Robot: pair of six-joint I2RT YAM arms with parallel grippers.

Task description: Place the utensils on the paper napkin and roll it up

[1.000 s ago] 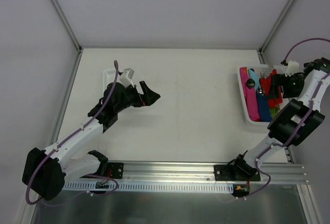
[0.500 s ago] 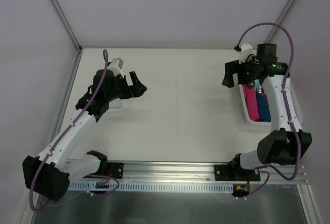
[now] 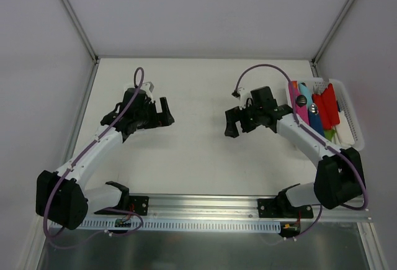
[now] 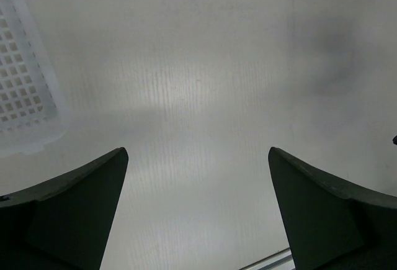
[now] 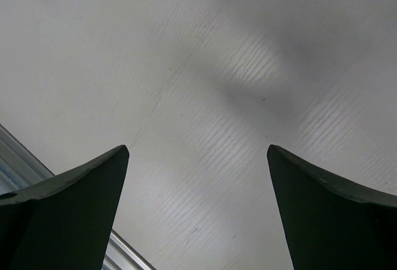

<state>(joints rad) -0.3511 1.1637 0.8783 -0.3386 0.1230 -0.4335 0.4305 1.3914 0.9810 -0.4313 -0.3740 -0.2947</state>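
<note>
I'm looking over a white bench [image 3: 198,164], and nothing dark is lying spread on it. The long white tray [image 3: 355,127] is sitting at the bench's 3 o'clock edge. Its long axis is running roughly 12 to 6, with coloured plastic pieces [image 3: 327,105] lying along it.

The right gripper [image 3: 231,123] is hovering near mid-bench, jaws spread wide and empty, pointing toward 9 o'clock. That is putting the tray behind it, toward 3. The left gripper [image 3: 167,112] is hanging well apart at 9 o'clock, jaws equally wide over bare bench, beside a white mesh basket [image 4: 25,84].

I'm judging the paper napkin [image 3: 315,125] to be the dark blue strip in the tray. The spoon [image 3: 301,100] is probably the round glint beside it. The right arm is sitting nearer both.
</note>
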